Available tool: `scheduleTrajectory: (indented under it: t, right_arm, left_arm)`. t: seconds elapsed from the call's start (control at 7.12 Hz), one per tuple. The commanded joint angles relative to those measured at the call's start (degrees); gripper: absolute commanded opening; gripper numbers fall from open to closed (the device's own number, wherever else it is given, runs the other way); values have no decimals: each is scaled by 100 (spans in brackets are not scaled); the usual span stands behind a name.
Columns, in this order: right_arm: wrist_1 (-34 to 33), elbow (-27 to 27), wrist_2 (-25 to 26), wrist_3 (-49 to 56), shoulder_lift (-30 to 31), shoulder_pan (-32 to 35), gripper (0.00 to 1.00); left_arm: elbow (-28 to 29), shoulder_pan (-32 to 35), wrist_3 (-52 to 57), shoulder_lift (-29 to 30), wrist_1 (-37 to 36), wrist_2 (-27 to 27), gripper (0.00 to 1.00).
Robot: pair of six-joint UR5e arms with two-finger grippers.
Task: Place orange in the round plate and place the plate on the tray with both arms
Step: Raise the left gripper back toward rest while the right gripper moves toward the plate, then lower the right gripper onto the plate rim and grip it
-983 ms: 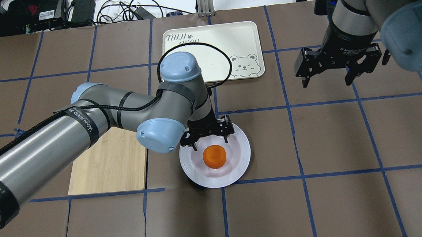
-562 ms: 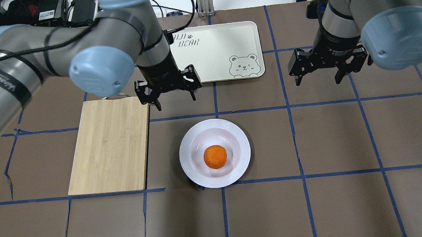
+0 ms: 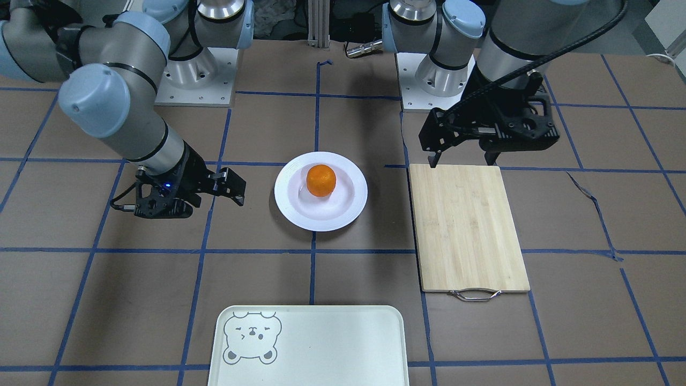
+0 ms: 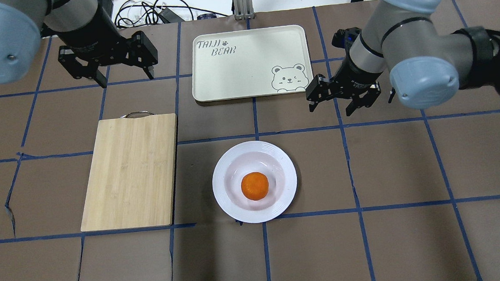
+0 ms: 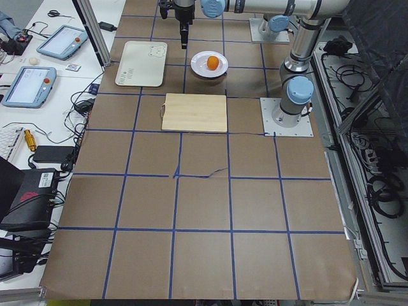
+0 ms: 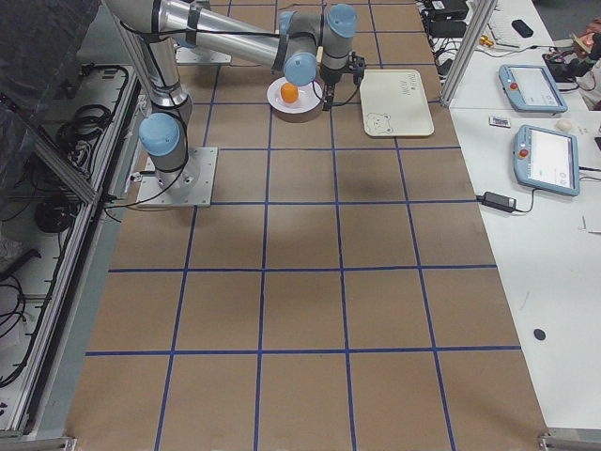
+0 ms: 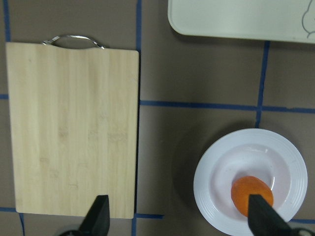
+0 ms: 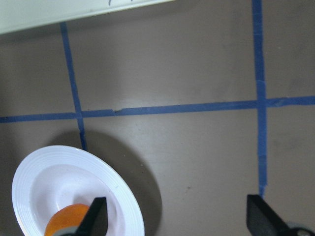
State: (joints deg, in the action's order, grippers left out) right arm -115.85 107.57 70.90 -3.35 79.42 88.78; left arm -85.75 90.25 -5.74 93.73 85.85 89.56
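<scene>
The orange lies in the sunken centre of the white round plate at mid-table, also seen from the front as the orange in the plate. The cream tray lies beyond the plate with nothing on it. My left gripper hangs open and holds nothing, high beyond the cutting board's handle end and left of the tray. My right gripper is open and holds nothing, just off the tray's bear corner, up and right of the plate. Neither gripper touches the plate.
A bamboo cutting board with a metal handle lies left of the plate. Cables and electronics crowd the far edge behind the table. A metal post stands behind the tray.
My left gripper has pulled away from the plate, up and left, high over the cutting board's handle end. My right gripper has shifted left and lower toward the tray's bear corner. Orange and plate stayed put.
</scene>
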Motion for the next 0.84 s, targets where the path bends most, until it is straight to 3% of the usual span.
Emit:
scheduleTrajectory:
  t: [0.0,0.28,0.7]
  right_arm:
    - [-1209,746,-726,-33,-452,17,100]
    - [-1712,810,-1331,-34,-813,104,100]
    - [-2283,1055,-1316,-16,-1130,419,100]
  left_arm:
    - [14,-104,3,-100,-69,-192,100]
    - [6,-104,-24,-145,-34,-378,100]
    - [-3,-165,20,-153,-25,-370,100]
